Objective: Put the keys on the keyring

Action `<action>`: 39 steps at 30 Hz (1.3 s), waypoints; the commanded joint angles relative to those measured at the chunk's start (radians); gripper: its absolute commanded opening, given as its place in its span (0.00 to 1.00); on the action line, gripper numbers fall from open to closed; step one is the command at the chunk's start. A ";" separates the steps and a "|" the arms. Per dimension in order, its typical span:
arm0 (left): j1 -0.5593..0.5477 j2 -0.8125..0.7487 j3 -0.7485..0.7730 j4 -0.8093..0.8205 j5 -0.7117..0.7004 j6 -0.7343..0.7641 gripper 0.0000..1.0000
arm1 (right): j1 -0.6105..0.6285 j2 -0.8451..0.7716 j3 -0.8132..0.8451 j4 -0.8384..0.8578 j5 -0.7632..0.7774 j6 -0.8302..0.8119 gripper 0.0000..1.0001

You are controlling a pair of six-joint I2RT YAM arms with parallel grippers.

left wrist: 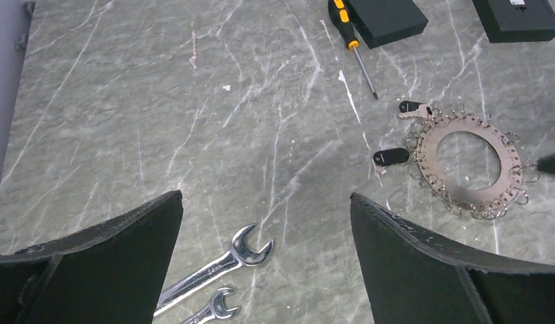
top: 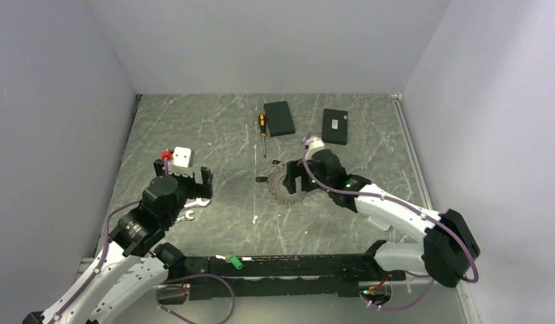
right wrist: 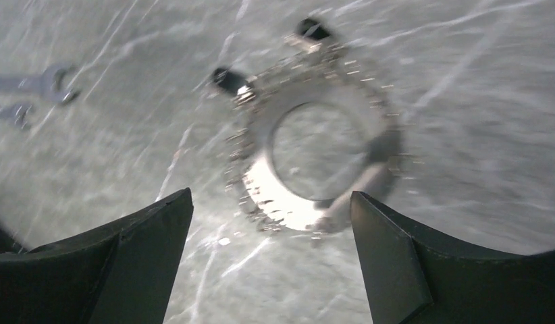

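From above: shows the keyring (top: 280, 192) flat on the grey marbled table (top: 214, 135), right of middle, as a dark toothed disc. Puts the right gripper (top: 296, 177) low over the ring's right side, fingers spread and holding nothing. Places two dark-headed keys (top: 261, 179) at the ring's left and upper-left edges. Sets the left gripper (top: 185, 177) well apart on the left, spread wide and empty, above two silver spanners (top: 188, 216). Shows a screwdriver (top: 262, 131) and two flat black boxes (top: 279, 118) toward the back.

From the left wrist: frames the spanners (left wrist: 217, 266) between wide-open fingers (left wrist: 106, 263), nothing gripped. Shows the keyring (left wrist: 511, 165) far off to the right as a flat metal annulus fringed with small wire loops. Finds one key (left wrist: 391, 157) just beside its left rim and another (left wrist: 411, 106) touching the upper-left rim; cannot tell whether either is threaded on. Catches one dark fingertip (left wrist: 553, 164) of the right gripper just beside the ring's right rim.

From the right wrist, blurred: looks down on the keyring (right wrist: 275, 192) between and just ahead of broadly parted fingers (right wrist: 423, 270), no contact visible. Shows both dark key heads (right wrist: 227, 79) on the ring's far side and the spanners (right wrist: 38, 84) at the left edge.
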State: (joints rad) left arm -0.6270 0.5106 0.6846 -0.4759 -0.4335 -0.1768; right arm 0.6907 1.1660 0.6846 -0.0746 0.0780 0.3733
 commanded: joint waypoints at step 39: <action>0.012 -0.141 0.051 -0.063 -0.481 -0.111 0.90 | 0.623 0.806 0.601 -0.205 -0.394 0.141 0.41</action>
State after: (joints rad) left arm -0.6205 0.3729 0.6964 -0.5442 -0.8886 -0.2756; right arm 1.3182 1.9606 1.2453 -0.2531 -0.2905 0.5068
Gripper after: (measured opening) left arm 0.905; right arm 0.434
